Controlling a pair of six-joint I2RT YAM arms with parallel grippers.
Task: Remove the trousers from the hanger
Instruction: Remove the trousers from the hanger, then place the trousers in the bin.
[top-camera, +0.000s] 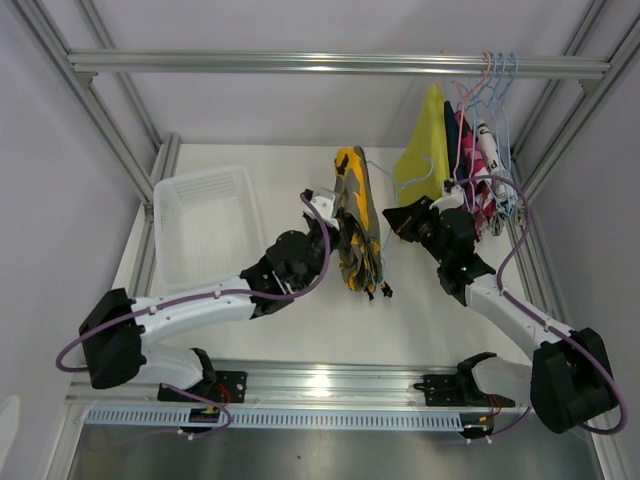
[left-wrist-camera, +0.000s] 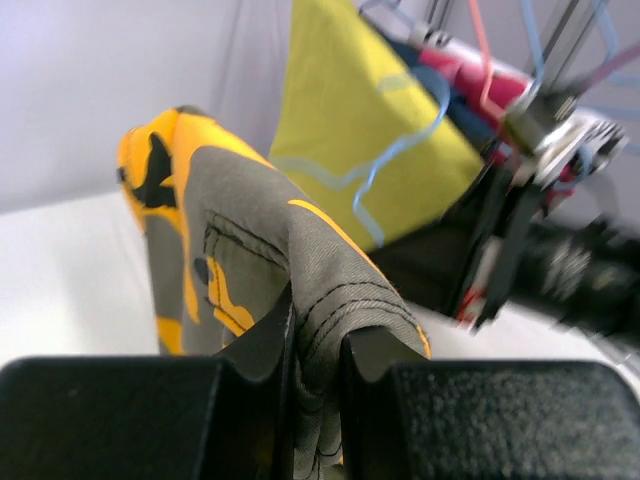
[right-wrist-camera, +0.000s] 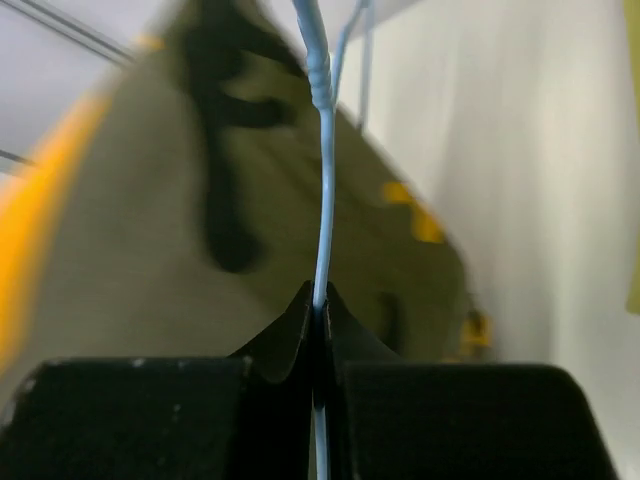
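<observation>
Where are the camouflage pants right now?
In the top view, the camouflage trousers are near the middle of the table, between the white basket on the left and the yellow trousers on the right, pinched by the left gripper.

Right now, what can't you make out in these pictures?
Right wrist view: camouflage trousers blurred; the blue hanger wire in the right hand runs off the top edge.
Left wrist view: the right arm is blurred.
Top view: hanging pairs overlap, too small to separate.

A white perforated basket sits on the white counter. Above and behind the basket, a silver rail spans the frame. In front of the basket, a slotted metal strip lines the counter's near edge.
</observation>
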